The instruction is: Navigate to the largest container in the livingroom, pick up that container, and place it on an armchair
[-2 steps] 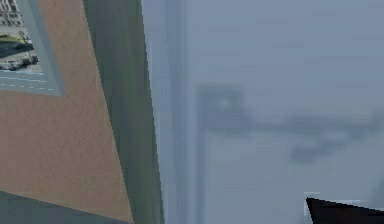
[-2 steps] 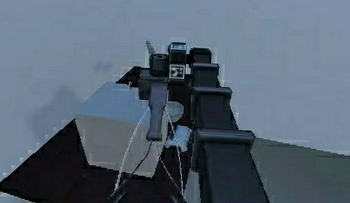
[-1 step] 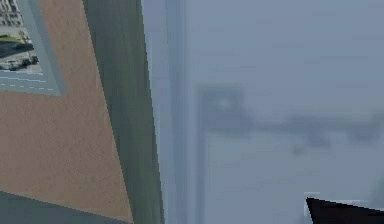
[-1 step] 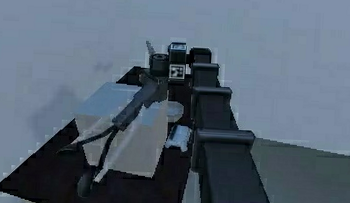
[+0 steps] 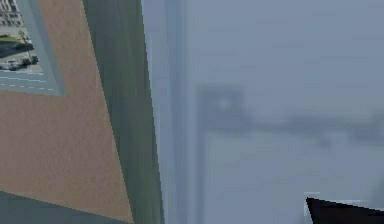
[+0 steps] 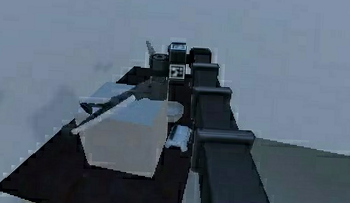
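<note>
A pale grey box-shaped container [image 6: 127, 137] sits on a dark tabletop [image 6: 39, 171] in the arm side view's left half. The dark arm [image 6: 221, 142] rises from the bottom edge to two white marker squares [image 6: 175, 71]. Just left of them is the gripper [image 6: 149, 76], right above the box's top. Thin grey bars run from it across the box toward the left. With the box and the table behind the gripper's far end, I cannot tell whether it holds anything.
A flat grey thing [image 6: 105, 96] lies on the table behind the box. A plain grey-blue wall [image 6: 286, 55] stands beyond. The forward view has a tan wall [image 5: 60, 140] with a framed picture [image 5: 22, 45], a grey-green upright frame [image 5: 128, 110] and a dark corner [image 5: 345, 210].
</note>
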